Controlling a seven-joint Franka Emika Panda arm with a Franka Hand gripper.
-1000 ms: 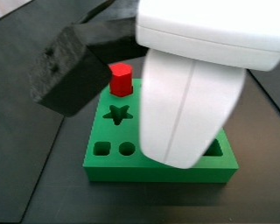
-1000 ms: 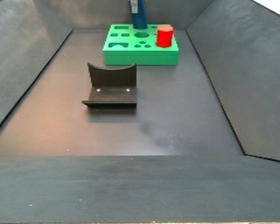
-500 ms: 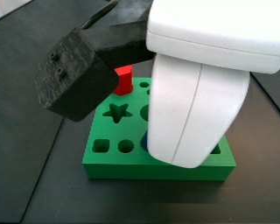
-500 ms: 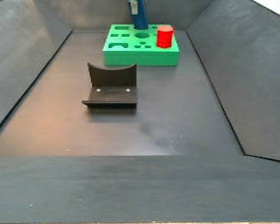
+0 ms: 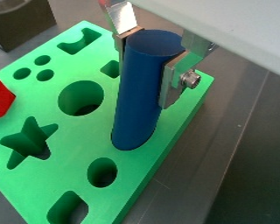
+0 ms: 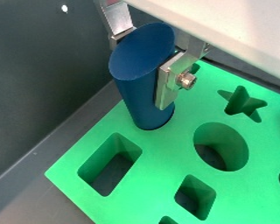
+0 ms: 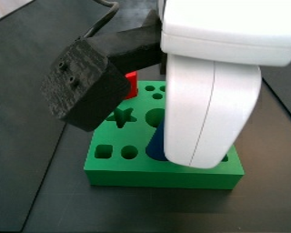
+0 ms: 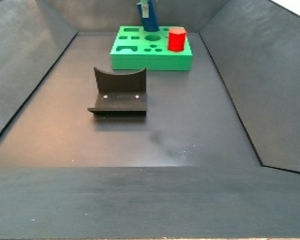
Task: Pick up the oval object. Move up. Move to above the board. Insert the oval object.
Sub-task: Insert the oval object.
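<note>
The oval object (image 5: 140, 92) is a smooth blue peg, upright between my gripper's (image 5: 152, 45) silver fingers (image 5: 122, 17); the gripper is shut on its upper part. Its lower end is down at the board (image 5: 60, 131), a bright green block with star, round and square holes, and seems to sit in a hole near one edge. Both also show in a wrist view: peg (image 6: 140, 83), board (image 6: 224, 184). In a side view my gripper's white body (image 7: 215, 82) hides most of the peg (image 7: 155, 146) over the board (image 7: 160, 168). In a side view the peg (image 8: 146, 17) stands on the far board (image 8: 146, 58).
A short red peg (image 8: 176, 38) stands in the board, also partly seen in a side view (image 7: 132, 84). The dark fixture (image 8: 117, 92) stands on the floor in front of the board. A dark block on my wrist (image 7: 85, 80) hangs beside the board. Grey bin walls slope up on both sides.
My gripper has barely moved with the blue peg, and the peg's lower end is still at the board. The red peg and fixture have not moved.
</note>
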